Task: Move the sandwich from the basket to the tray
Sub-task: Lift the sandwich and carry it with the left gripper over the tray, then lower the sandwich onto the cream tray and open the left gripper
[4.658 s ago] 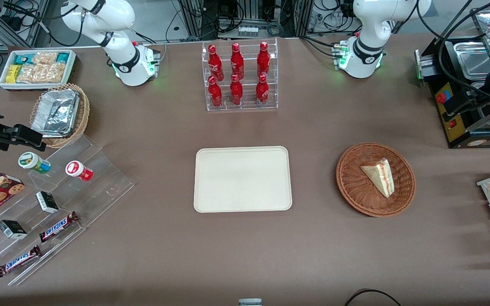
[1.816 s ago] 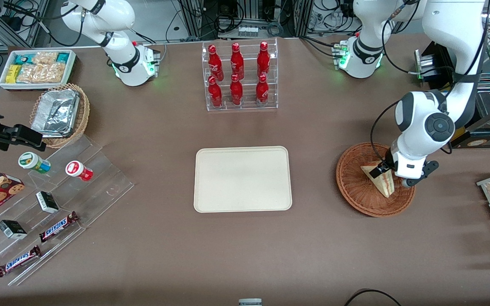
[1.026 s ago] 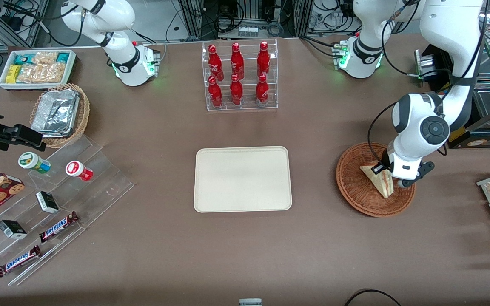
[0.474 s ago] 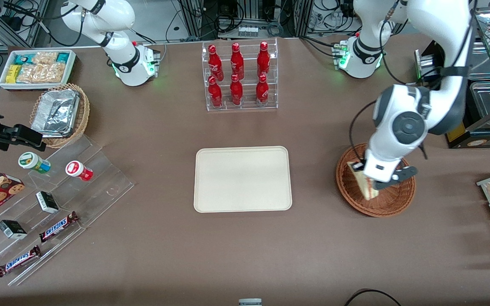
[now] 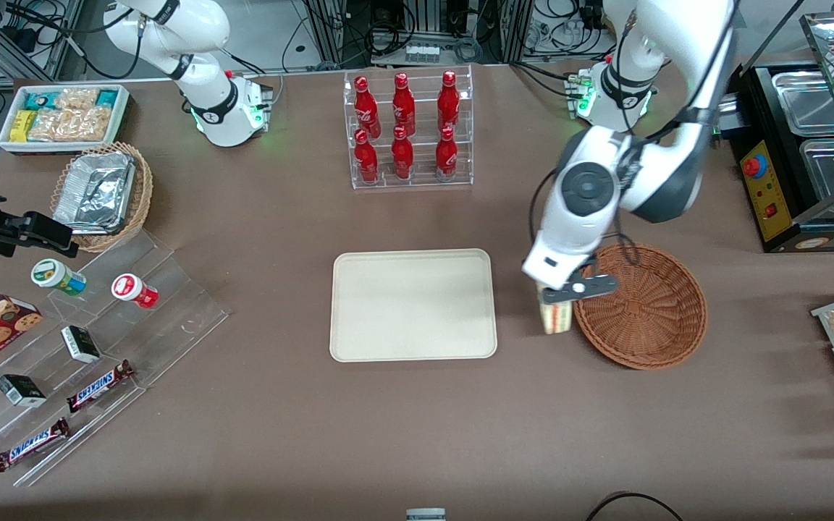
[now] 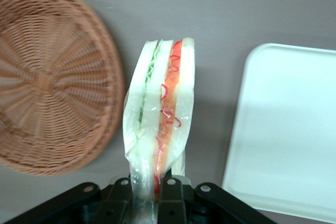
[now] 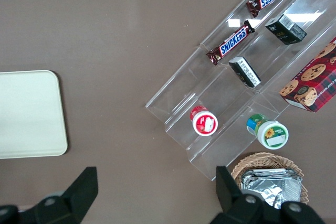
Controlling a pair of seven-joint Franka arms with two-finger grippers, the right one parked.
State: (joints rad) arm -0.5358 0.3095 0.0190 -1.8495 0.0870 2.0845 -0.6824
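My left gripper (image 5: 556, 298) is shut on the clear-wrapped sandwich (image 5: 555, 317) and holds it in the air above the bare table, between the reddish-brown wicker basket (image 5: 649, 318) and the cream tray (image 5: 413, 304). In the left wrist view the sandwich (image 6: 160, 111) hangs edge-on with its red and green filling stripes showing, pinched at its end between the gripper (image 6: 148, 198). The basket (image 6: 47, 82) and the tray (image 6: 294, 129) lie on either side of it. The basket holds nothing.
A clear rack of red bottles (image 5: 407, 130) stands farther from the front camera than the tray. A clear stepped stand with snack bars and cups (image 5: 84, 340), a tan basket of foil containers (image 5: 102, 192) and a white snack bin (image 5: 62, 116) lie toward the parked arm's end.
The gripper closed on the sandwich in the basket, lifted it out and carried it sideways toward the tray. The basket now holds nothing.
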